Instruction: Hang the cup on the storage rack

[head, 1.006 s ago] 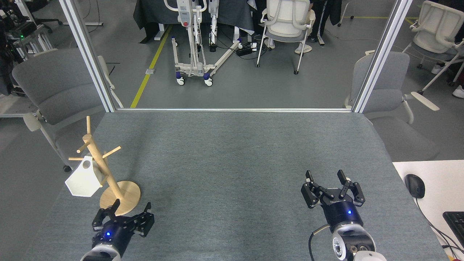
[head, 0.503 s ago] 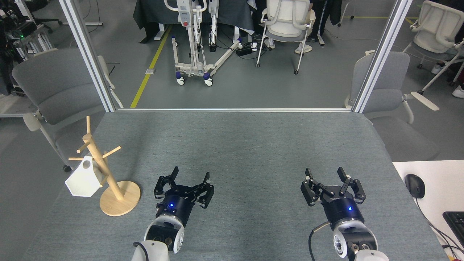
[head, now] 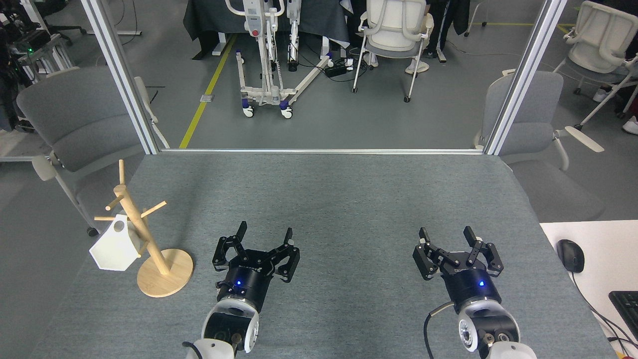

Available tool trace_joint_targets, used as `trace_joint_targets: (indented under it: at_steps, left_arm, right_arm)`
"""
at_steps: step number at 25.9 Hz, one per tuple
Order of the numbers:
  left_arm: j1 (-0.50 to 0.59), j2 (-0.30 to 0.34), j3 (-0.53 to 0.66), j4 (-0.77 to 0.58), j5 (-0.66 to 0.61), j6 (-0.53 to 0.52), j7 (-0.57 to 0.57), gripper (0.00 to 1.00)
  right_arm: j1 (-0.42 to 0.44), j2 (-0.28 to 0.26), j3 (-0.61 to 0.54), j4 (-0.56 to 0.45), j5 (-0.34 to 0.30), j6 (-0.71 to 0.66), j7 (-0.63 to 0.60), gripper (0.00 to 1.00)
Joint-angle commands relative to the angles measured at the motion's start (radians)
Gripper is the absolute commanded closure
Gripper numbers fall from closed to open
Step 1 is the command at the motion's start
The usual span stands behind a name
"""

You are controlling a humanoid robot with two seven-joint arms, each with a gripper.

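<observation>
The white cup (head: 115,247) hangs by the hole in its flat tab handle on a left-pointing peg of the wooden storage rack (head: 141,233), which stands at the table's left edge on its round disc base. My left gripper (head: 264,233) is open and empty over the mat, well to the right of the rack. At the right side of the table my right gripper (head: 446,234) is open too, with nothing between its fingers.
A grey mat covers the table (head: 329,199). Metal frame posts (head: 122,77) rise at the far corners. A white side desk (head: 593,249) with a black mouse (head: 570,255) and keyboard (head: 627,306) lies at the right. Chairs stand beyond both sides.
My left gripper moved from just in front of the rack's base to the right and settled near the middle front. The cup stays hanging on the peg. My right gripper barely moved.
</observation>
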Motion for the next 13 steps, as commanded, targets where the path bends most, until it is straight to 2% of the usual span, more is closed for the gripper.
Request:
trace_joint_targets:
  at_steps: [1, 13]
  left_arm:
    - [0.006, -0.001, 0.006, -0.023, 0.001, 0.004, 0.001, 0.02]
    - [0.009, 0.0, 0.006, -0.023, 0.003, 0.008, -0.003, 0.02]
  right_arm:
    - [-0.004, -0.003, 0.0, 0.003, -0.001, -0.001, -0.005, 0.01]
    - [-0.004, -0.001, 0.0, 0.009, -0.002, -0.001, -0.011, 0.01]
